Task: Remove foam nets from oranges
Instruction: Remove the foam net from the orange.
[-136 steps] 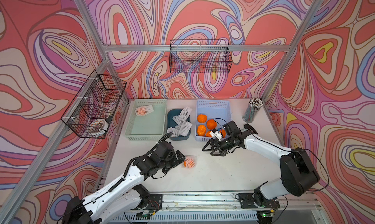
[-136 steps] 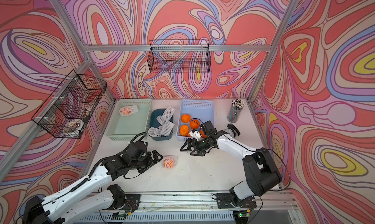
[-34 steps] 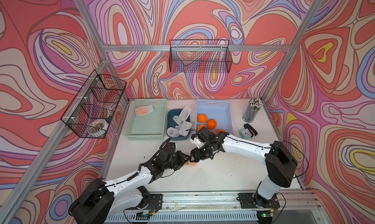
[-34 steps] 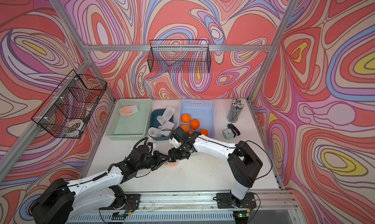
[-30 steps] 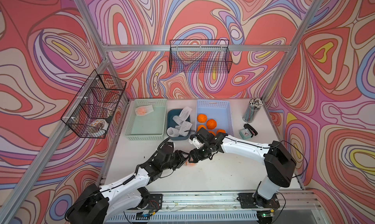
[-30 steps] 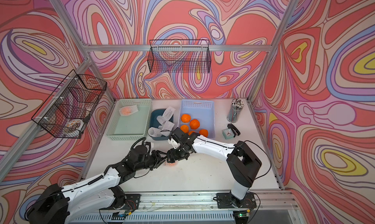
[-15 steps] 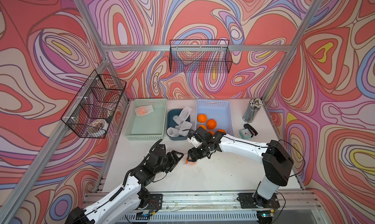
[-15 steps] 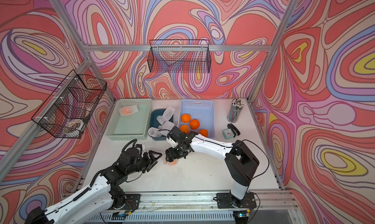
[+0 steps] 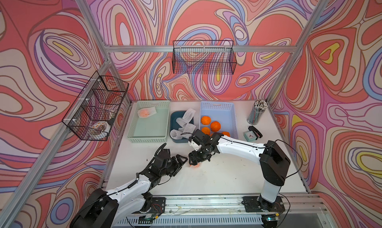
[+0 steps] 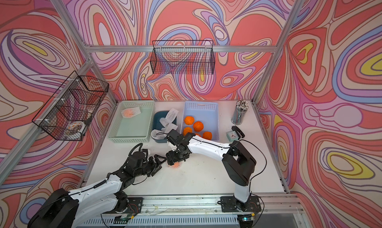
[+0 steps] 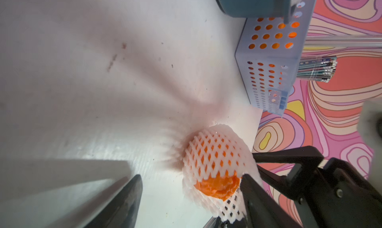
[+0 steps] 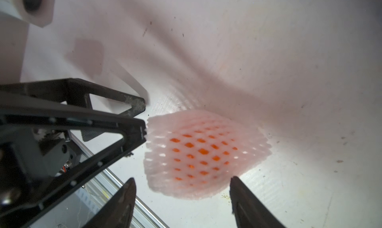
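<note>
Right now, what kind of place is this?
Probably a robot test cell, not a home: an aluminium frame carries printed swirl walls, the left arm and right arm are mounted on a front rail, and a blue basket holds bare oranges.

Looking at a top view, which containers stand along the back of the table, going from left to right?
green basket → dark blue bin → light blue basket → cup of pencils

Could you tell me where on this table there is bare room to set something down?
The widest bare patch of the table lies between the right arm and the front rail. A smaller one lies before the green basket, beside the left arm. The back row of bins and the centre, around the netted orange, are crowded.
</note>
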{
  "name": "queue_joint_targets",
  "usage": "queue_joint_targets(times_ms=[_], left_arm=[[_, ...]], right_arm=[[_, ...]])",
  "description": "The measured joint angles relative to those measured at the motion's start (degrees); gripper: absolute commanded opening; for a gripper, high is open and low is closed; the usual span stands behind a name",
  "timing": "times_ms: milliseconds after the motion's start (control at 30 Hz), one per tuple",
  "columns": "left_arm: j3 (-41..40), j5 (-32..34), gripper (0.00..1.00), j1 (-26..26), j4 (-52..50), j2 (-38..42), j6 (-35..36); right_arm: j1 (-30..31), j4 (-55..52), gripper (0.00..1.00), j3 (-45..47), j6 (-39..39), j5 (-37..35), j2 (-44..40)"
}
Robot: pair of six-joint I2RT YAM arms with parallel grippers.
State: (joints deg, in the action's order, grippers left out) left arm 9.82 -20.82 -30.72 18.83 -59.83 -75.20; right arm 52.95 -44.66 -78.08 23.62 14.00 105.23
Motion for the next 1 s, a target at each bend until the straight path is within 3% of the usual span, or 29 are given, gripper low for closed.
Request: queue_joint_targets(times_ms=[267, 500, 700, 1000], left_arm=[[0.0, -0.9, 0.59, 0.0, 4.6, -3.3, 0.3], [0.1, -1.4, 0.55, 0.0, 5.2, -4.3, 1.4], [0.9, -3.3, 0.45, 0.0, 6.9, -8.9, 2.4], [3.9, -4.7, 0.20, 0.0, 7.4, -11.8, 3.6]], right_arm=[[0.9, -2.1, 0.71, -1.2, 1.9, -2.8, 1.1], [1.1, -2.8, 0.68, -1.7, 3.9, -5.2, 3.0], [1.1, -2.6, 0.62, -2.6, 5.3, -5.8, 4.1], [1.1, -3.0, 0.57, -3.2, 6.1, -7.0, 4.1]])
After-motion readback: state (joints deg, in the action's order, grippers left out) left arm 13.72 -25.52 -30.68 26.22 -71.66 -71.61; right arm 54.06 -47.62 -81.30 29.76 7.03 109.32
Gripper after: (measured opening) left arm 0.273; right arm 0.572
